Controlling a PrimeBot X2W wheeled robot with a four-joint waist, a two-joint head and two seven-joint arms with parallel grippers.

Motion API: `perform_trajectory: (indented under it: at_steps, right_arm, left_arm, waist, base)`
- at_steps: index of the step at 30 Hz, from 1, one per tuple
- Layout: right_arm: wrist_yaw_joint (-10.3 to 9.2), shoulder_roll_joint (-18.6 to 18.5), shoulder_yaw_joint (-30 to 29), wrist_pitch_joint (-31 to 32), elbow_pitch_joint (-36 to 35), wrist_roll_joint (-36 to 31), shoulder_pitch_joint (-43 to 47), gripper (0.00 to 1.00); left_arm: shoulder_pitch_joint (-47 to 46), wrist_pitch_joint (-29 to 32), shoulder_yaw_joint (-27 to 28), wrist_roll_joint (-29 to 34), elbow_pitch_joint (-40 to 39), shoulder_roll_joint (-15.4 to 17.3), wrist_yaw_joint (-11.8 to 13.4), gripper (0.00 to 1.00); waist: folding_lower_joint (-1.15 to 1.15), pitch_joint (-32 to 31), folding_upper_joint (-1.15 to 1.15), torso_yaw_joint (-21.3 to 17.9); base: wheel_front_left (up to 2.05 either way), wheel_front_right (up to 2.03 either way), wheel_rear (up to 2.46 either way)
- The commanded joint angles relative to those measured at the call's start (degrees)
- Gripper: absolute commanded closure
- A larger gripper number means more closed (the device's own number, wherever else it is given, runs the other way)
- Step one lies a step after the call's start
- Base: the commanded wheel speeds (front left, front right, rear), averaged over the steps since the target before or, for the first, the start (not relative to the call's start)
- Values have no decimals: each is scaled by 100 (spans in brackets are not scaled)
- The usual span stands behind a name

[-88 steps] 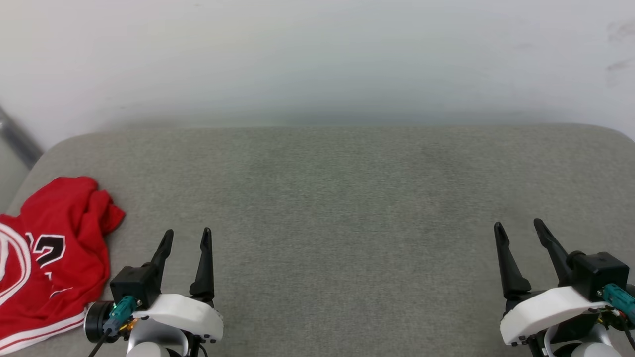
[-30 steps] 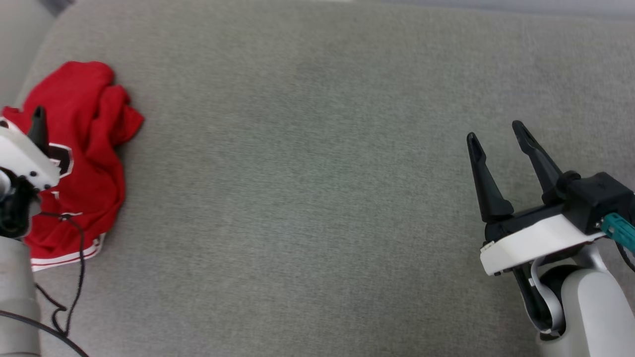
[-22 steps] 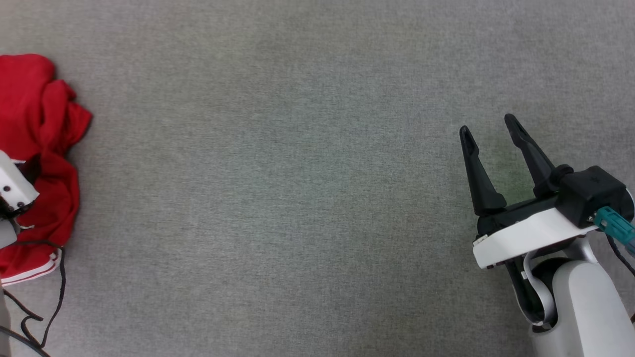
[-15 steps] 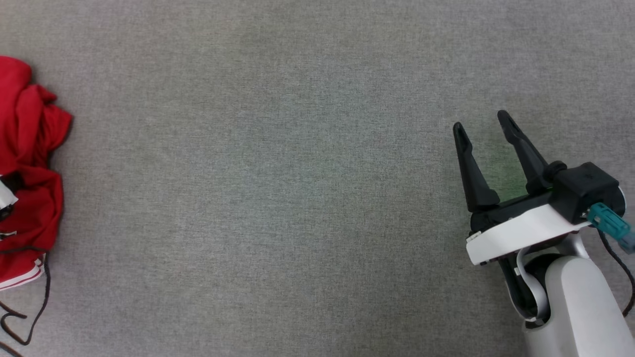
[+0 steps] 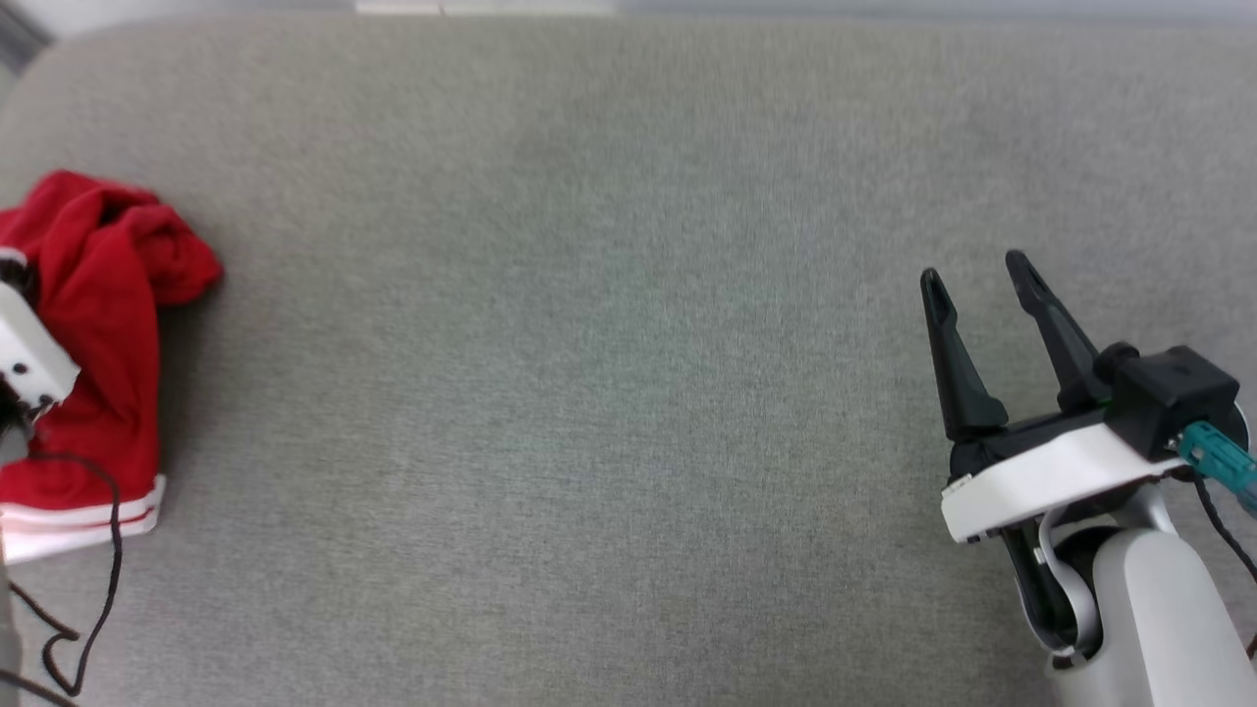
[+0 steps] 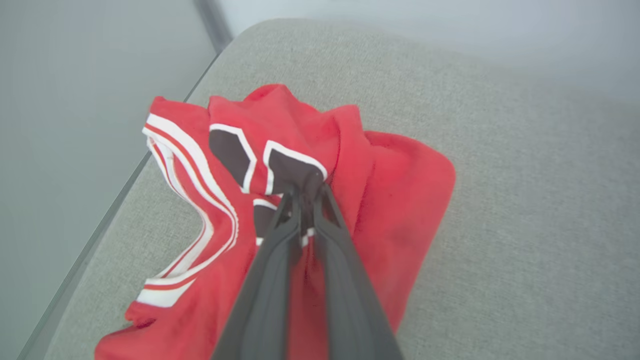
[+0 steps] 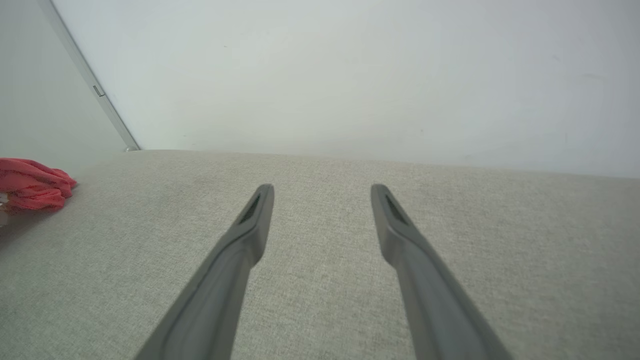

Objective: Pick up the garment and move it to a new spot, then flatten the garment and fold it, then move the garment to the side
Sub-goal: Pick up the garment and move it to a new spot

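Near right: the right gripper (image 5: 972, 273), jaws spread and empty, well apart from the shirt (image 5: 108, 324). Left edge of the grey cushion (image 5: 589, 393): the left gripper (image 6: 307, 189), jaws clamped on a fold of the crumpled shirt, whose heap runs near-to-far.

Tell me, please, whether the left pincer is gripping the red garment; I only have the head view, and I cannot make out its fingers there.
Observer: Yes. In the left wrist view, the left pincer is shut on a raised fold of the garment.
Operator: Thank you. Is any lettering facing up near the grip?
Observer: Yes, black white-edged print shows on the fold right at the fingertips.
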Motion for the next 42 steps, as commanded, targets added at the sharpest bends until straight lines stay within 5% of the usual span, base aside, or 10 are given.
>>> perform_trajectory:
  at_steps: [1,2,3,13,30,40,41,42]
  right_arm:
    - [-2,17,-39,-9,-30,5,128,0]
    - [-2,39,-152,61,-106,11,335,0]
    - [-2,44,-174,79,-134,6,380,0]
    - [-2,78,-363,307,-466,-67,860,0]
    - [-2,82,-346,550,-490,68,1318,0]
    - [-2,82,-301,412,-455,257,1197,0]
    - [-2,81,-307,395,-441,268,1176,0]
    - [-2,82,-315,372,-423,264,1160,0]
  left_arm:
    - [48,-394,-85,67,-112,-54,-22,100]
    - [36,-1361,-321,214,-324,-123,-45,100]
    - [22,-1605,-360,252,-372,-154,-43,100]
    - [249,-3109,-762,597,-944,-807,114,100]
    - [1771,-2708,-2666,574,-1769,-2042,-22,100]
    - [2109,-2501,-3923,492,-1081,-2125,-59,100]
    - [2102,-2496,-3973,481,-1034,-2119,-60,96]
    - [2090,-2518,-3997,447,-1007,-2135,-60,31]
  waist:
    - [0,-378,0,79]
    - [0,-736,0,121]
    - [0,-812,0,120]
    - [0,-1375,0,-210]
    - [0,-1808,0,-1737]
    - [0,-1285,0,-2114]
    - [0,-1253,0,-2105]
    - [0,-1230,0,-2088]
  base:
    - [0,0,0]
    - [0,0,0]
    - [0,0,0]
    - [0,0,0]
    - [0,0,0]
    - [0,0,0]
    - [0,0,0]
    - [0,0,0]
